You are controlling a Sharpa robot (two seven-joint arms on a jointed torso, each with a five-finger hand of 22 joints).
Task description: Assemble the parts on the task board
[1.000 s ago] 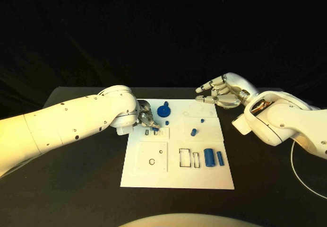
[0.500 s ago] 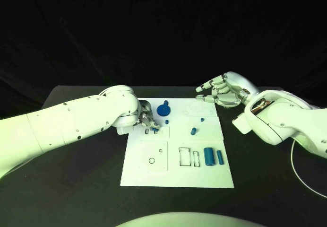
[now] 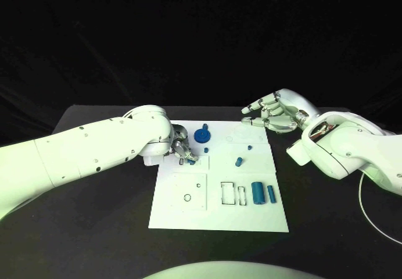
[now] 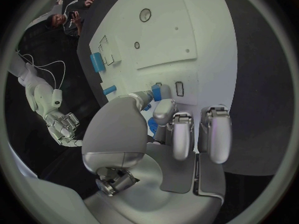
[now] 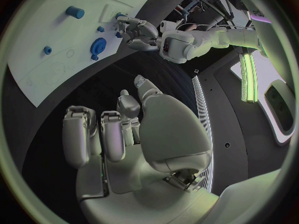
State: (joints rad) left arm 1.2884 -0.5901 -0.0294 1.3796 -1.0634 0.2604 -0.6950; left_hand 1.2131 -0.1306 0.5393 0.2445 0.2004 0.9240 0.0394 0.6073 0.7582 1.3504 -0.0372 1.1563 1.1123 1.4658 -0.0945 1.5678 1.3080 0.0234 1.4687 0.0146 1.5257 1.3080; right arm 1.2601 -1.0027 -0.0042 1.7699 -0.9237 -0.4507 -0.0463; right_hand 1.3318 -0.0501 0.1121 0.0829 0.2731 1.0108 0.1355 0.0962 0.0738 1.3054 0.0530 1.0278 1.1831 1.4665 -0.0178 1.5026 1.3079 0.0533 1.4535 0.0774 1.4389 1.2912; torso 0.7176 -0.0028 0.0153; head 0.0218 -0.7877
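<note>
The white task board (image 3: 251, 221) lies in the middle of the black table. My left hand (image 3: 181, 150) is low over its far-left part and pinches a small blue part (image 4: 157, 91) between thumb and finger, right beside a small rectangular slot (image 4: 179, 88). A large round blue knob (image 3: 202, 136) stands at the far edge, with small blue pegs (image 3: 239, 161) near the middle. A blue cylinder (image 3: 258, 192) and a thinner blue bar (image 3: 271, 194) lie at the right. My right hand (image 3: 272, 113) hangs above the board's far-right corner, fingers apart, holding nothing.
Black-outlined rectangular slots (image 3: 227, 193) sit left of the cylinder, and a round hole (image 3: 187, 198) is in the near-left panel. A white cable (image 3: 369, 203) curves over the table at the right. In the right wrist view the board (image 5: 44, 30) and my left hand (image 5: 137, 30) lie far ahead.
My left hand has stayed almost still over the board with the small blue part. The right hand has stayed where it was.
</note>
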